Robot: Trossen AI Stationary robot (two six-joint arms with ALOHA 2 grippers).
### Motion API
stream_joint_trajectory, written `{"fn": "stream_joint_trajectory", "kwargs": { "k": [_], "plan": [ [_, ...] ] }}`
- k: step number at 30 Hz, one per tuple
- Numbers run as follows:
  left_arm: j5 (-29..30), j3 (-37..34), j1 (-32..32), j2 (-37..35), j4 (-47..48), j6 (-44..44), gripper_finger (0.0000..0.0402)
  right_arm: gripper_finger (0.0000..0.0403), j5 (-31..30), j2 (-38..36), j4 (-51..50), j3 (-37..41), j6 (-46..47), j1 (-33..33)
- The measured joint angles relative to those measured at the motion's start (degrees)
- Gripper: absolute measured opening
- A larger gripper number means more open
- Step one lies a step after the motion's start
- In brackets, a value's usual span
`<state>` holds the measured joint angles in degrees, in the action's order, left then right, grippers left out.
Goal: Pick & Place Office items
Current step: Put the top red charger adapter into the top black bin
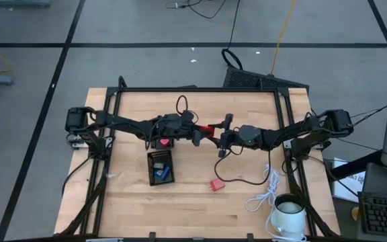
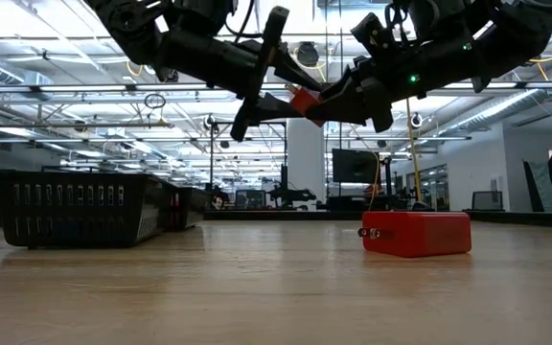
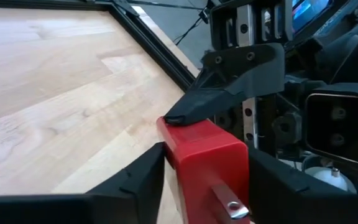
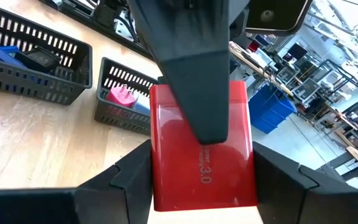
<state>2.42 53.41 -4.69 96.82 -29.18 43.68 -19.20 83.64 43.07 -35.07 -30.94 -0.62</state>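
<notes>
A small red block hangs in the air over the middle of the table, and both grippers meet at it. My left gripper reaches it from the table's left and my right gripper from the right. Each is shut on the block. In the low view the block is high above the tabletop. A second red block lies flat on the wood near the right gripper. Blue and black pieces lie in a long black tray, and a pink piece lies in a smaller tray. My left gripper pinches the red block's near end between its two fingers, one on each side. It comes in level from the table's left. The block is lifted clear of the table. My right gripper pinches the same block by its two narrow sides, one finger on each. It comes from the table's right. A left-arm finger lies across the block's broad face. In the left wrist view a right finger sits on the block's far end.
A white coiled cable and a white mug sit at the table's near right corner. A black frame runs around the table. Bare wood lies along the far side and the near left.
</notes>
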Motion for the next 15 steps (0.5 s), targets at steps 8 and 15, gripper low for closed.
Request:
{"fn": "stream_joint_trajectory", "kwargs": {
  "k": [8,15],
  "plan": [
    [0.5,-0.01,-0.63,0.0,0.78,-0.27,0.0134,0.0205,-0.83,0.07,-0.26,0.0,-1.03,-0.07],
    [-1.39,-0.07,-1.63,-0.06,0.38,-5.6,0.013,0.0263,-0.48,0.03,-0.02,0.0,6.34,-0.12]
  ]
}}
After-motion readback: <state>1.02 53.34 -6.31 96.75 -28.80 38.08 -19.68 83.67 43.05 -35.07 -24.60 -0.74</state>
